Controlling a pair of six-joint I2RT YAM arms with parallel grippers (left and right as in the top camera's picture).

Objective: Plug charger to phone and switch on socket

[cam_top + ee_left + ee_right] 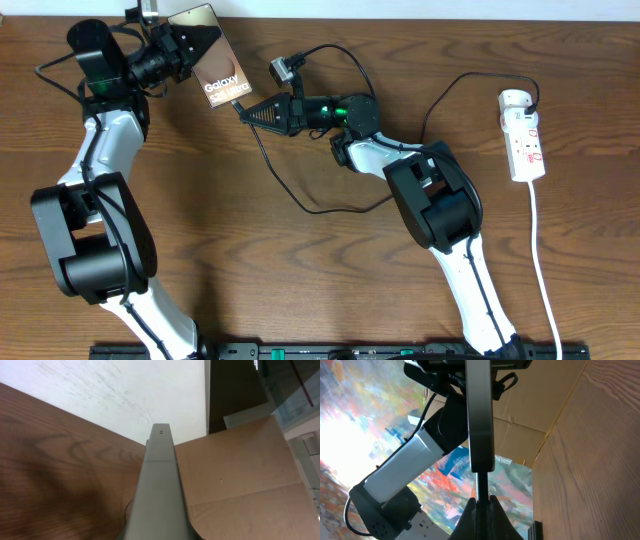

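A: Bronze-brown phone (pixel 218 72) sits far, left of centre, lifted off the table (pixel 300 290) and tilted, with its lettered screen facing the overhead camera. The left gripper (pixel 185 45) has it by the far end, jaws clamped on the slab.

B: Charger?

A: The charger (pixel 300 205) is a thin black cable that loops across the middle of the table. Its plug tip (pixel 478 485) is pinched in the right gripper (pixel 248 110), jaws pressed together on it. In the right wrist view the tip lines up with the phone's near edge and meets it.

B: Seated?

A: Can't tell. The tip touches the edge, but depth in the port isn't visible. The left wrist view only shows the phone edge-on, no port.

B: Step?

A: Plugging in, I'd say at or just past insertion. So roughly the first half of the task.

B: Socket?

A: The socket (pixel 523 135) lies flat at the far right, well apart from both arms, and nothing touches it. The cable's other end runs up to its far end. A white cord (pixel 540 250) trails from it toward the near edge. Red switch marks show, but on or off is too small to read.

B: Next?

A: Probably a straight push along the phone's long axis while the left arm braces it. After that the right gripper lets go of the tip and travels right to press the switch. The risk is the plug skewing or the phone slipping in the clamp.
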